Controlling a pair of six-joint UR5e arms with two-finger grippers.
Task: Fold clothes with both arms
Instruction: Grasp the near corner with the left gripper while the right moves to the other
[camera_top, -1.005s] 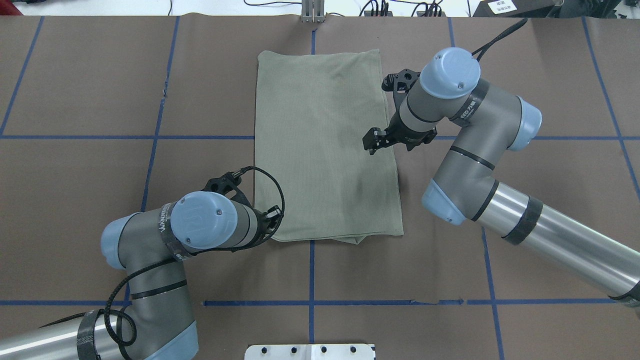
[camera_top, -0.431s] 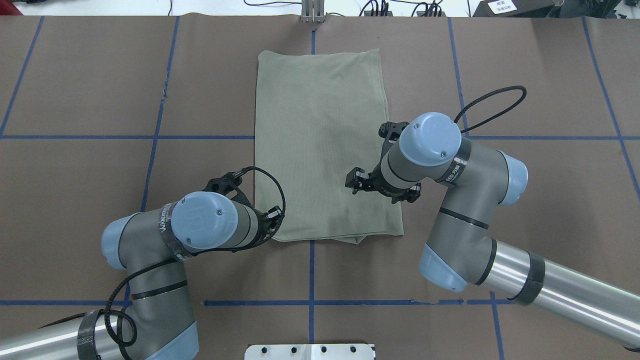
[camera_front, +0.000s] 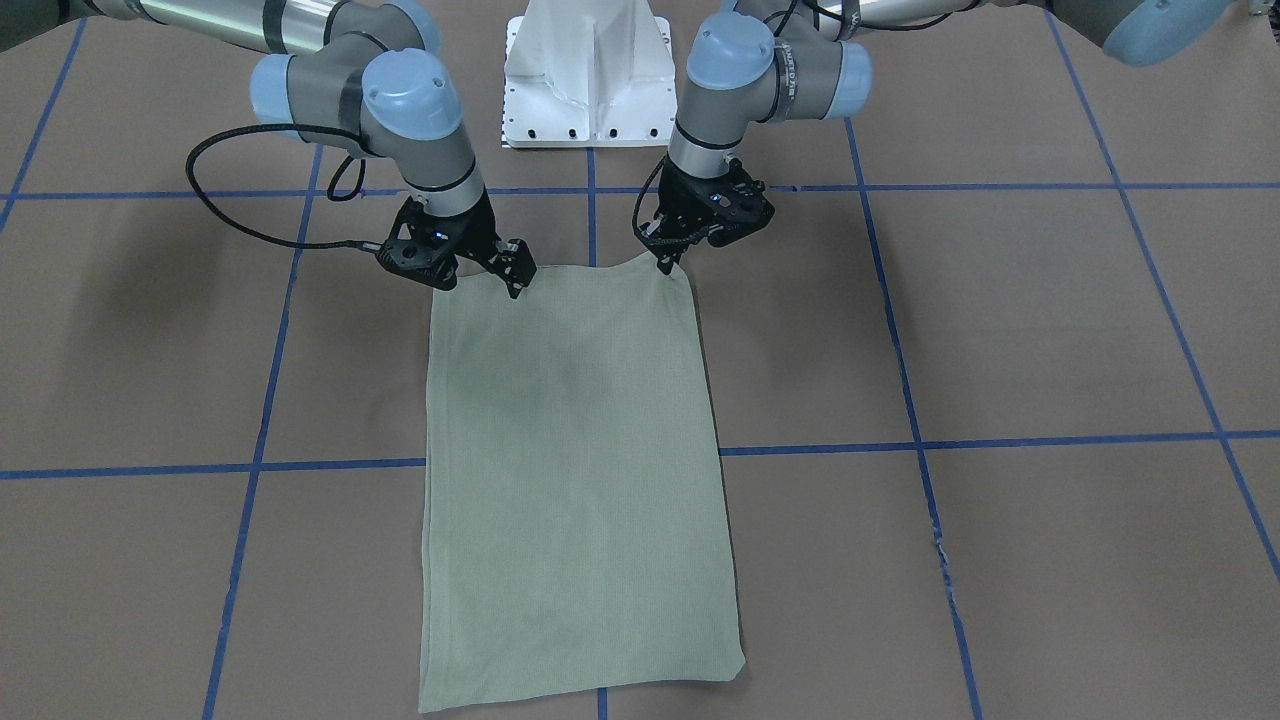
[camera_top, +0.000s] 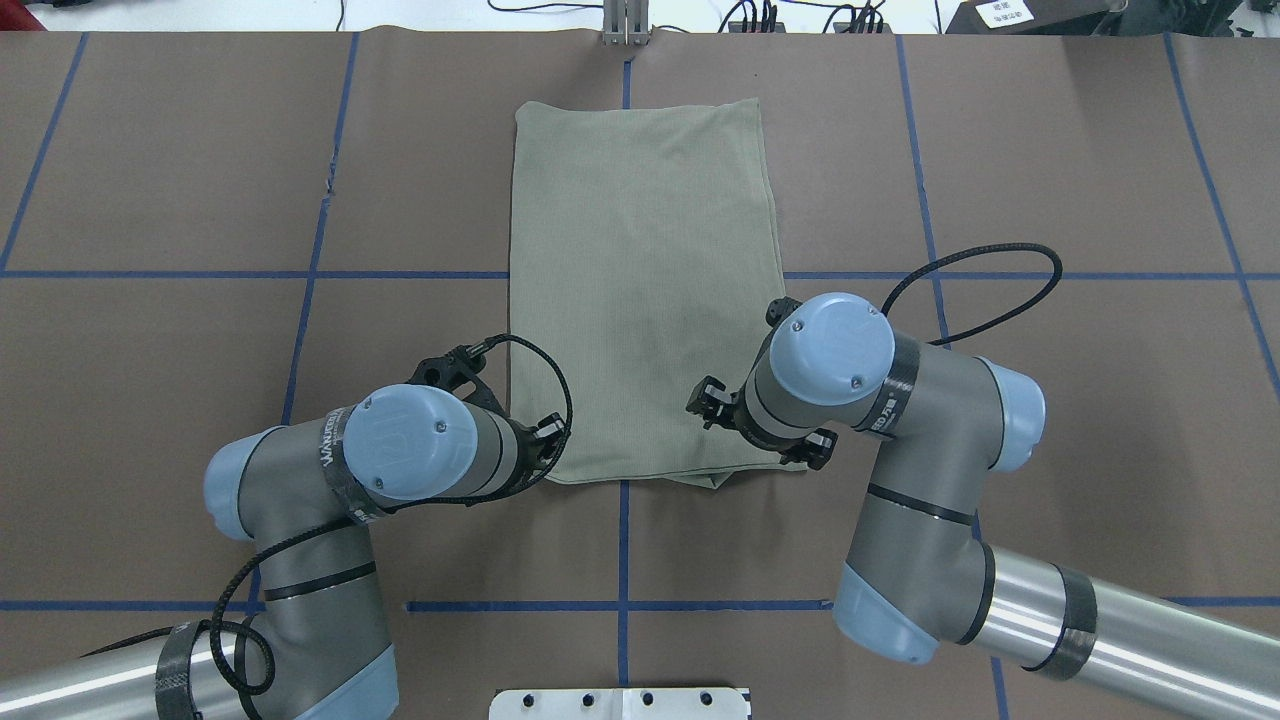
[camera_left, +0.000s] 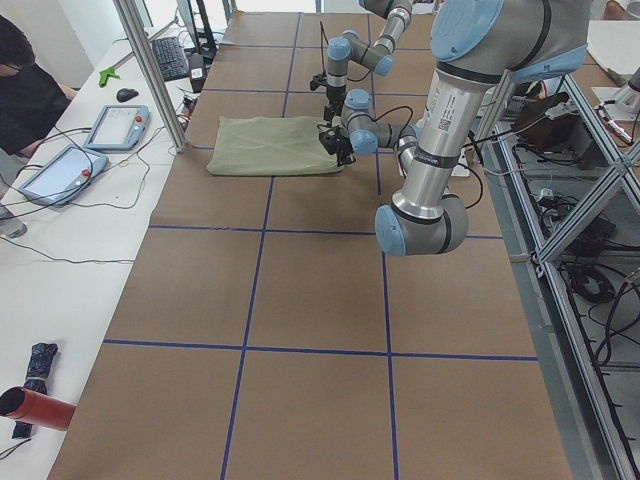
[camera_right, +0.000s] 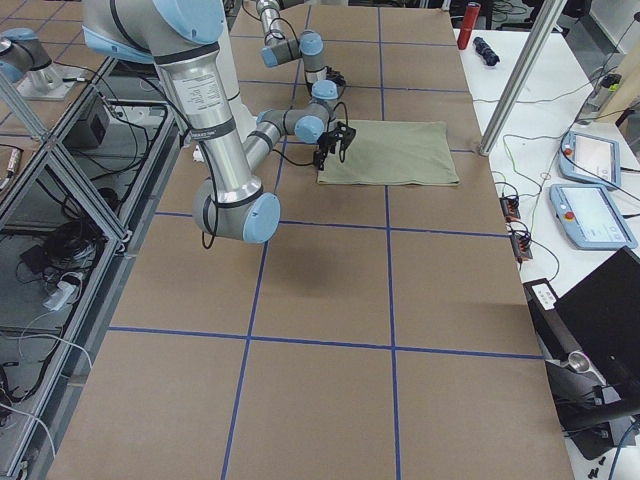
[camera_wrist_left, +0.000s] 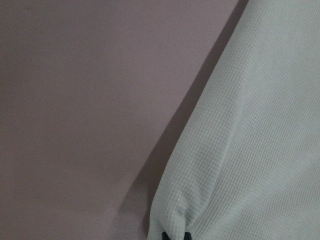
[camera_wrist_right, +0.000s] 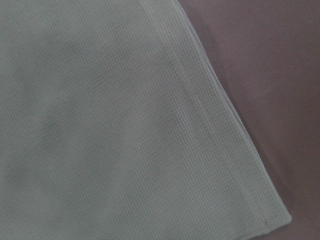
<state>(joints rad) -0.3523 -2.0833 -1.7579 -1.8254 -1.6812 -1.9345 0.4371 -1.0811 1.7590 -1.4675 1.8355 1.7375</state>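
The clothes (camera_top: 640, 280) are one sage-green shirt folded into a long rectangle, lying flat on the brown table. My left gripper (camera_front: 665, 262) is shut on the corner nearest the robot on its left side and holds it slightly raised. The left wrist view shows the knit cloth (camera_wrist_left: 250, 150) bunched between the fingertips (camera_wrist_left: 172, 235). My right gripper (camera_front: 508, 280) hovers open just above the other near corner, with nothing between its fingers. In the right wrist view only the cloth (camera_wrist_right: 125, 125), its layered edge and the table show.
The white pedestal base (camera_front: 588, 70) stands just behind the shirt's near edge. Blue tape lines (camera_top: 622, 540) cross the table. Along the far side are a metal post (camera_left: 150, 70), tablets (camera_left: 118, 125) and a seated person (camera_left: 25, 90).
My right arm has swept from beside the shirt's far right edge toward the robot, down to the near right corner. The left arm and the shirt have stayed put.
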